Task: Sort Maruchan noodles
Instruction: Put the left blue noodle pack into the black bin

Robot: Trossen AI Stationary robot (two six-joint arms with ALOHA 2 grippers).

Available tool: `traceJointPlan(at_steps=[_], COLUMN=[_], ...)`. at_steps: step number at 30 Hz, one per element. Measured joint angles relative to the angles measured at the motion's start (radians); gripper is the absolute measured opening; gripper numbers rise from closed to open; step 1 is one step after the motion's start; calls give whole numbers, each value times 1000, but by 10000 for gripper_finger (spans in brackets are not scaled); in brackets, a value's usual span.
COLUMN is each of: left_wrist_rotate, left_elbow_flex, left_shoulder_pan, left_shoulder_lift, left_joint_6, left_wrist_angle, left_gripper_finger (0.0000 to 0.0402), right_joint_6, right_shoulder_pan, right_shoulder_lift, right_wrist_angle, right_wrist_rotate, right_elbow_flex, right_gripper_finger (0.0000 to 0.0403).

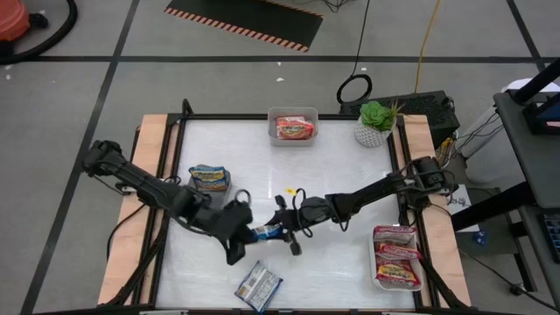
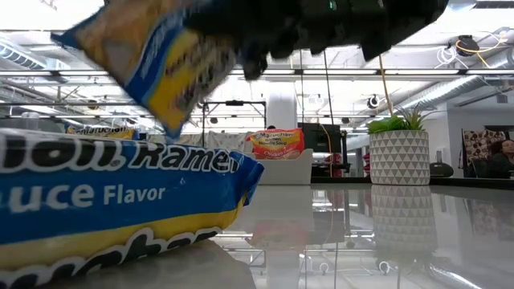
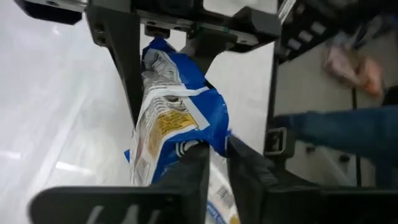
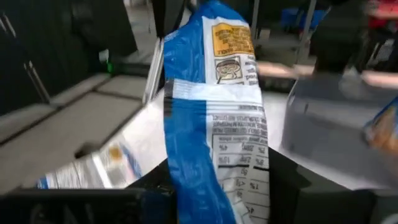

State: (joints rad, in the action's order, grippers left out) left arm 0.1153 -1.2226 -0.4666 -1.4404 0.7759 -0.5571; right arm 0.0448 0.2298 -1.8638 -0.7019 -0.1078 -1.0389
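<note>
Both arms meet over the middle of the table (image 1: 350, 262), a bit toward the front. Between them hangs one blue packet (image 1: 269, 233) of noodles, up off the table top. Its long side runs from the left arm across to the right arm, one end at each gripper.

The left gripper (image 1: 248, 233) has its fingers (image 3: 193, 168) pressed close together on one end of the blue packet — you can see the wrapper squeezed between them. The right gripper (image 1: 286, 229) is at the other end, with a dark finger on each side of the packet (image 4: 214, 118). It looks like a pinch, but I cannot tell for sure if it is tight.

Another blue packet (image 1: 259, 285) lies flat near the front edge of the table, turned a little crooked. A third blue and yellow packet (image 1: 210, 178) sits to the left, behind the left arm. A red packet (image 1: 294, 128) lies in the grey tray (image 1: 292, 113) at the back. More red packets (image 1: 398, 255) lie in the white tray (image 1: 378, 282) at the right front — stacked together. A plant pot (image 1: 374, 134) stands at the back right.
</note>
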Motion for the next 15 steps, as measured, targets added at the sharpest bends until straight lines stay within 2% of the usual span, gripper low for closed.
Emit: traceJointPlan(at_steps=[3, 9, 15], left_wrist_rotate=[73, 300, 476], left_elbow_flex=[-22, -101, -178], left_shoulder_pan=[3, 7, 6], left_shoulder_lift=[51, 149, 210], left_joint_6=[21, 27, -43], left_wrist_angle=[-18, -140, -232], left_gripper_finger=[96, 164, 183], right_joint_6=[20, 47, 48], right_shoulder_pan=[-7, -16, -42], right_shoulder_lift=[43, 166, 323], right_wrist_angle=[17, 136, 273], right_wrist_rotate=[3, 2, 61], right_elbow_flex=[-1, -1, -1], right_gripper_finger=[123, 106, 118])
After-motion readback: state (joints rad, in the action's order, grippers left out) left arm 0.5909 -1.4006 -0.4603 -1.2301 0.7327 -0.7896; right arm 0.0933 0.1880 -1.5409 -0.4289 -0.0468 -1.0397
